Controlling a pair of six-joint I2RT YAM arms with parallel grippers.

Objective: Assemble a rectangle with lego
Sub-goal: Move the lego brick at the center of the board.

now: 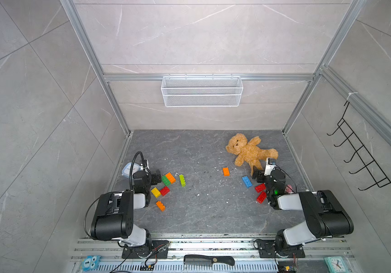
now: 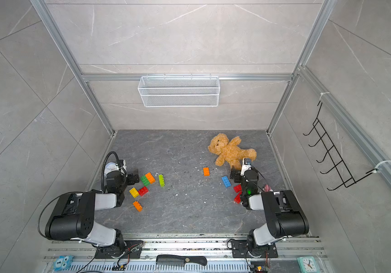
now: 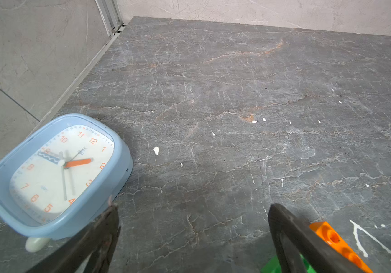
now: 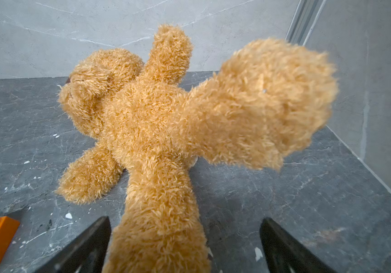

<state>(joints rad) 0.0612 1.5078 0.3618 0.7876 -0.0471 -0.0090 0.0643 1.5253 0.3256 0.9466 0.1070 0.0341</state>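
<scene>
The lego lies loose on the table (image 1: pixel 201 212) in two scatters, with no rectangle begun. On the left arm's side a green brick (image 1: pixel 165 180) and an orange brick (image 1: pixel 170 177) lie side by side, touching. A lime brick (image 1: pixel 182 180) is just past them, and a yellow brick (image 1: pixel 155 192) and a red brick (image 1: pixel 164 190) sit nearer the base. Across the table we have a blue brick (image 1: pixel 247 181) and two more reds by the right arm.

Here's the one that matters: the left gripper (image 1: pixel 156 176) sits just beside that green-and-orange pair. The pair lies on its inner side, toward the table's middle, long axes running diagonally. In the left wrist view the orange brick is outside one finger, not between them. The jaws are spread wide and empty, with a blue clock (image 3: pixel 54 175) on the far side.

The right gripper (image 1: pixel 257 176) is spread just as wide and grips nothing, though the teddy bear (image 4: pixel 161 123) has a leg lying between its jaws. The blue brick lies just inward of it.

We'd say the left arm is nearer its pick; a sideways shift is needed.
</scene>
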